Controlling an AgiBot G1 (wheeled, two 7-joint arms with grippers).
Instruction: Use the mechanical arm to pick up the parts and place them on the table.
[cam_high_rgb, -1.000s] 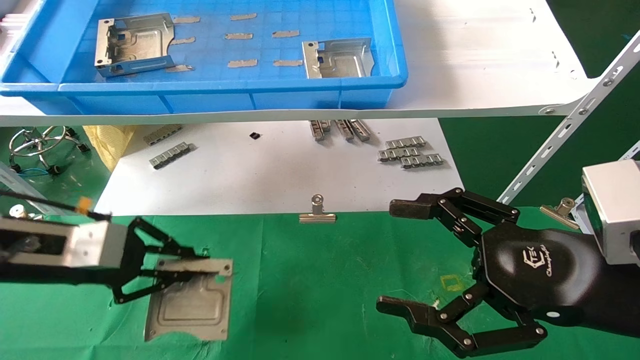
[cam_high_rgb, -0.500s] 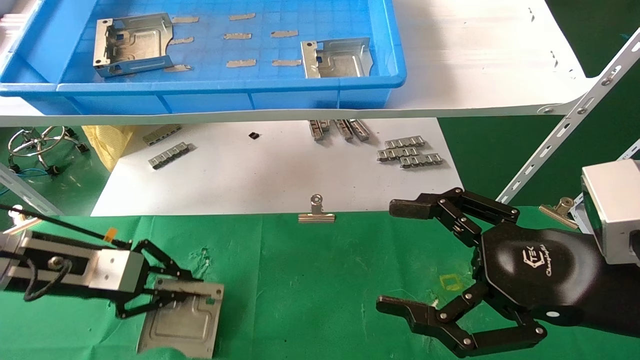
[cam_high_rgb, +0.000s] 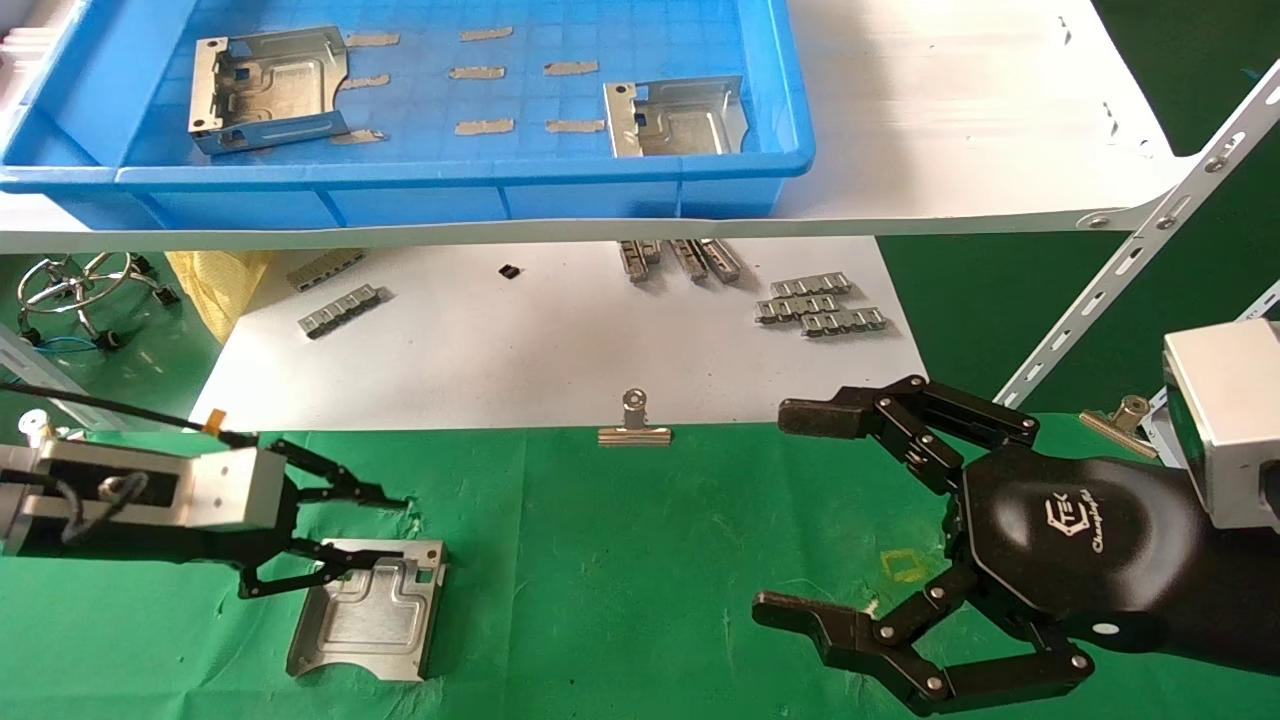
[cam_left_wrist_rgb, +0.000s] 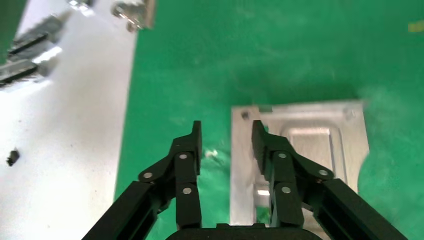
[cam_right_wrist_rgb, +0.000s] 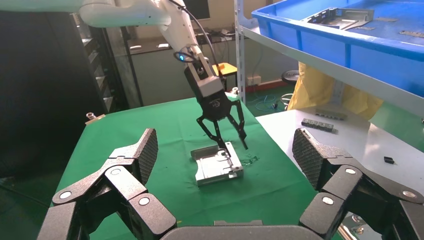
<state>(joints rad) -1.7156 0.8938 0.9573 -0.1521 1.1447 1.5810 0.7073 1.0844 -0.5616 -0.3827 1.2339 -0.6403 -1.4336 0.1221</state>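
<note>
One silvery part (cam_high_rgb: 365, 612) lies flat on the green table (cam_high_rgb: 650, 560), at the near left. My left gripper (cam_high_rgb: 388, 528) is open over the part's far rim, one finger above the plate and one above the cloth. The left wrist view shows these spread fingers (cam_left_wrist_rgb: 227, 134) and the part (cam_left_wrist_rgb: 310, 145) below them. Two more parts (cam_high_rgb: 268, 88) (cam_high_rgb: 675, 117) lie in the blue tray (cam_high_rgb: 400, 175) on the shelf. My right gripper (cam_high_rgb: 790, 512) is open and empty above the table at the right. The right wrist view (cam_right_wrist_rgb: 225, 150) shows the left gripper (cam_right_wrist_rgb: 231, 142) and the part (cam_right_wrist_rgb: 217, 170) farther off.
A white board (cam_high_rgb: 560, 350) behind the cloth carries grey ridged strips (cam_high_rgb: 820, 305). Binder clips (cam_high_rgb: 634, 425) (cam_high_rgb: 1120, 415) sit on the cloth's far edge. A slotted metal brace (cam_high_rgb: 1150, 250) slants down at the right. A yellow square (cam_high_rgb: 905, 567) marks the cloth near the right gripper.
My left gripper has let go of the part, which was tilted in its grip and now lies flat on the cloth. Its fingers have opened. The right arm has not moved.
</note>
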